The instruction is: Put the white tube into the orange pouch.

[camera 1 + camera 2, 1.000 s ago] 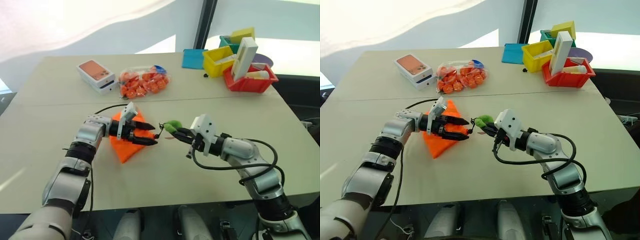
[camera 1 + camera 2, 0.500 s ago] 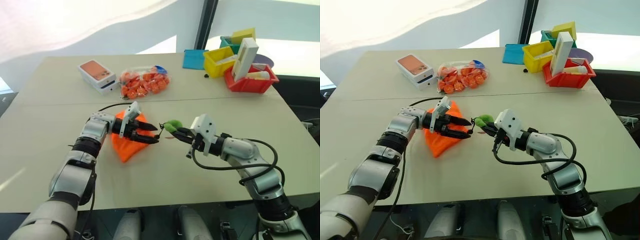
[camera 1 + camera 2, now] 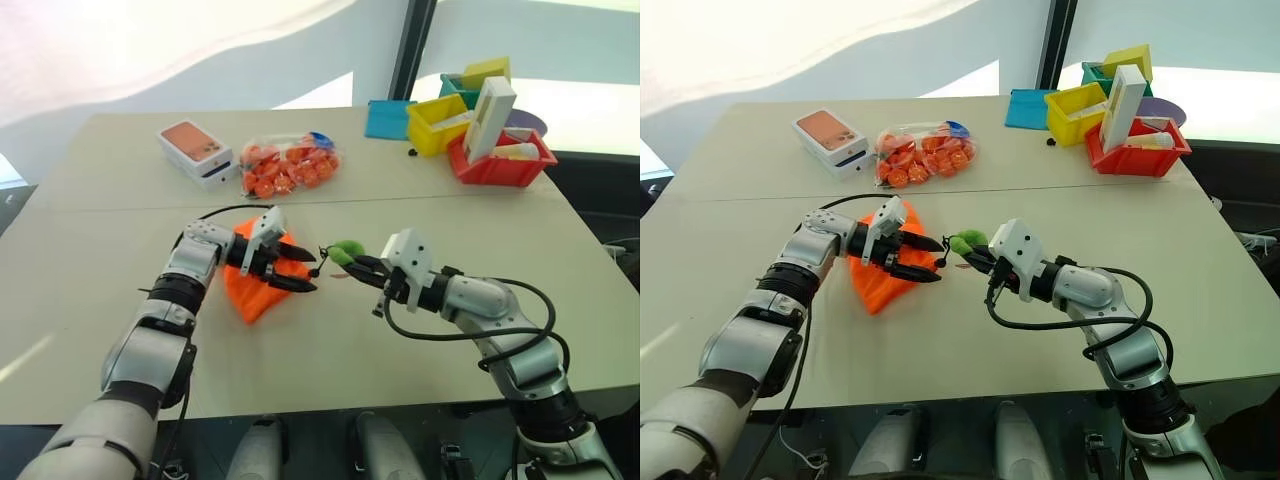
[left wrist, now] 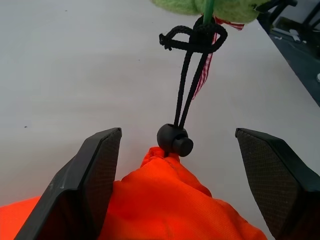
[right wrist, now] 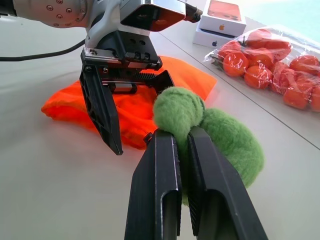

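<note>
Orange pouch [image 3: 258, 283] is lying on the tabletop [image 3: 90, 250], with its tied end facing the right pincer [image 5: 181, 137]. That pincer is squeezing the green tuft [image 5: 210, 135] on the black cord [image 4: 186, 95] and has been holding it still, pulling the cord out straight. The left pincer [image 3: 293, 270] is open wide around the pouch's bunched neck, one finger on each side of the round cord stopper [image 4: 174, 140]. It has been tipping and closing a little over the last second, so it looks ready to grab the neck and pull the pouch open. The white tube seems to be lying far off in the red bin [image 3: 500, 160], but it is too small to be sure.
</note>
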Action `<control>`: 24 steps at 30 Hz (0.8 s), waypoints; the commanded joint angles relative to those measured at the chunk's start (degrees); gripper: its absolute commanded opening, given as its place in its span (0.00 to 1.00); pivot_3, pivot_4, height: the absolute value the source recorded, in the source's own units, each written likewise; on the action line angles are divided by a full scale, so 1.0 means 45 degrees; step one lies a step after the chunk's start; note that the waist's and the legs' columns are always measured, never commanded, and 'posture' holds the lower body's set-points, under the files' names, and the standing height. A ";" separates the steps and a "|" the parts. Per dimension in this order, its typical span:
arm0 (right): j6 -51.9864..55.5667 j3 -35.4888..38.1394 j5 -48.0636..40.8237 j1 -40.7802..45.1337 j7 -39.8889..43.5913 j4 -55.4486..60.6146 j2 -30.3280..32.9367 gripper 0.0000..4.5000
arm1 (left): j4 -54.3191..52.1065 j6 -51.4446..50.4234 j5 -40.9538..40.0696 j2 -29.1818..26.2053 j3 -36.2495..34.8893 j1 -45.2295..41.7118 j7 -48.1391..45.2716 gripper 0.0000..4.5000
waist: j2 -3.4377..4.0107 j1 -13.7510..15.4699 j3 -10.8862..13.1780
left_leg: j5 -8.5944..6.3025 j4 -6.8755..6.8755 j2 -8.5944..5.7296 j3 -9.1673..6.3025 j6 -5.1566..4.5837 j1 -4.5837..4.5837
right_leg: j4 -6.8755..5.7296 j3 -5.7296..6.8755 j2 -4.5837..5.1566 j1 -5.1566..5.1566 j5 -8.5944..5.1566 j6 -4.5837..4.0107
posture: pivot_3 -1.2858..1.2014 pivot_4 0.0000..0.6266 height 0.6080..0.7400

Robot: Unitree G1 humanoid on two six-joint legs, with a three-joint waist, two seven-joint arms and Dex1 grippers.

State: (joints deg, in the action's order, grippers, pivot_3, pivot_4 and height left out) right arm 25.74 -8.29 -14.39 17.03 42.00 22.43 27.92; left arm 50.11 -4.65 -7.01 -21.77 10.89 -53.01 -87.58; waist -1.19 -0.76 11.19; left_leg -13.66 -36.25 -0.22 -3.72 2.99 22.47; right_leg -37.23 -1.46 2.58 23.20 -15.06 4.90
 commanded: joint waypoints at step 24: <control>0.0619 0.1323 -0.1795 -0.0554 -0.1080 0.0417 -0.1142 0.00 | -0.9887 0.1478 0.1076 0.0021 -0.1264 0.5525 0.6886 1.00 | 0.0002 -0.0009 0.0001 | 0.0000 0.0017 0.0035 -0.0013 0.0000 0.0008 | -0.0005 -0.0008 0.0024 0.0018 0.0001 0.0001 | 0.52 0.24 1.00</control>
State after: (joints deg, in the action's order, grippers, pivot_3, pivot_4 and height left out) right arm 28.43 -3.92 -20.68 14.41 37.44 22.51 23.09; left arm 11.56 1.71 -3.43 -22.17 6.62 -29.05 -61.97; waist -1.18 -0.81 11.19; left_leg -13.66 -36.17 -0.06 -3.76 2.99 22.51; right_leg -37.23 -1.50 2.71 23.29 -15.05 4.91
